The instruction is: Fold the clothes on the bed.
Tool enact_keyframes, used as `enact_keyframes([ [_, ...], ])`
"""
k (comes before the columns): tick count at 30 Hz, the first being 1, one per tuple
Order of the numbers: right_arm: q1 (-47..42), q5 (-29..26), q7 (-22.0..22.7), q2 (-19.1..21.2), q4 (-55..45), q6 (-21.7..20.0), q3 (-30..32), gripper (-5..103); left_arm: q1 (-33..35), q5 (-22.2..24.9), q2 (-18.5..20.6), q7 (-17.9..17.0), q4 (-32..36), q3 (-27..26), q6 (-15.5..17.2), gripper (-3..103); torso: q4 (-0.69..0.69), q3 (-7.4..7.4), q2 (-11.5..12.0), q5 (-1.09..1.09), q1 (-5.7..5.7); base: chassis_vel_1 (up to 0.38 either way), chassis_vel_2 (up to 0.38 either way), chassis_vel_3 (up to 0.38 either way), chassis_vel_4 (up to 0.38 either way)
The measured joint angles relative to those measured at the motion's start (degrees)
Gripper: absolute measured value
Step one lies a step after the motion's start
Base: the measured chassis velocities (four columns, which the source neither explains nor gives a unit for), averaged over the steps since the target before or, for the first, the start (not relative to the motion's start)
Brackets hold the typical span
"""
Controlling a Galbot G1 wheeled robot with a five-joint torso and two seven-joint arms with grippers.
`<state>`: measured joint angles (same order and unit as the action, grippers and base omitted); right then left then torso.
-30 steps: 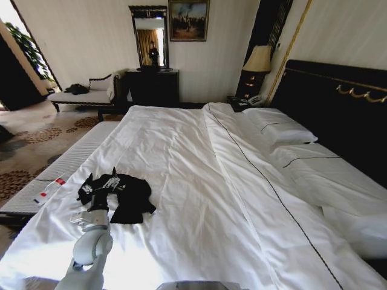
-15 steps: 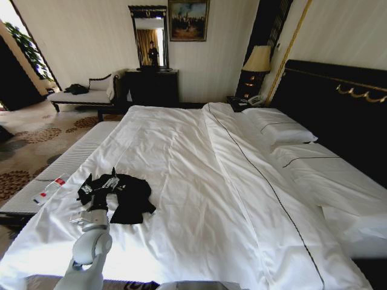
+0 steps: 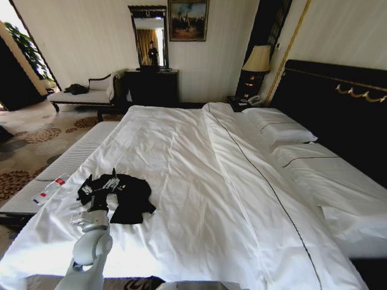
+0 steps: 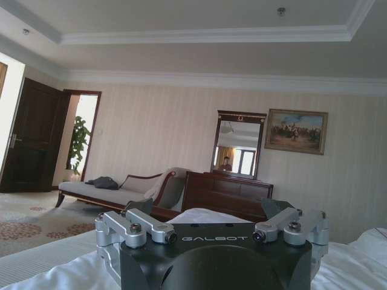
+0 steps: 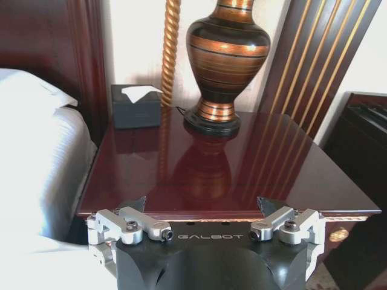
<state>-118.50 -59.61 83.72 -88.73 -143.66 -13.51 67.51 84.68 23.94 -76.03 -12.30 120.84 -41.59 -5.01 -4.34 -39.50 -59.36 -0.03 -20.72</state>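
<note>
The clothes are one black T-shirt (image 3: 130,198) lying crumpled on the white bed (image 3: 199,181), near its front left corner. My left gripper (image 3: 101,180) sits at the shirt's left edge, at the end of the grey arm that rises from the bottom left. In the left wrist view the left gripper (image 4: 210,208) is open, with no cloth between its fingers, and points level across the room. My right gripper (image 5: 204,205) is open and holds nothing. It hangs beside the bed, facing a dark wooden nightstand (image 5: 242,175).
A striped bench (image 3: 66,163) at the bed's left holds a small red-and-white bottle (image 3: 49,189). Pillows (image 3: 281,127) and a dark headboard (image 3: 338,109) are on the right. A chaise (image 3: 84,95) stands at the far wall. A vase (image 5: 227,60) and tissue box (image 5: 136,106) stand on the nightstand.
The bedding has shifted slightly at the bottom right of the head picture, but the camera has not moved. The shirt and the left arm stay where they were.
</note>
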Motion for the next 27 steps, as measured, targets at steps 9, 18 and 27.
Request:
enact_keyframes([
  [9,3.77,1.27,-6.15,5.30,0.24,1.10,2.16,100,0.65,-0.22,0.02,-0.05,0.90,-0.10,-0.03,100,0.00,0.00,0.00,0.00,0.00,0.000,0.000,0.000,0.000],
  [18,8.84,0.47,-25.11,11.35,5.41,4.87,-1.88,100,3.24,-0.35,2.12,-0.05,3.73,-1.41,-0.07,100,0.00,0.00,0.00,0.00,0.00,0.000,0.000,0.000,0.000],
  [27,12.89,20.94,-61.33,14.05,18.08,26.23,-13.70,100,6.69,-0.34,3.54,-0.40,7.26,-2.14,0.61,100,0.05,0.00,0.00,0.02,0.00,0.000,0.000,0.000,0.000],
])
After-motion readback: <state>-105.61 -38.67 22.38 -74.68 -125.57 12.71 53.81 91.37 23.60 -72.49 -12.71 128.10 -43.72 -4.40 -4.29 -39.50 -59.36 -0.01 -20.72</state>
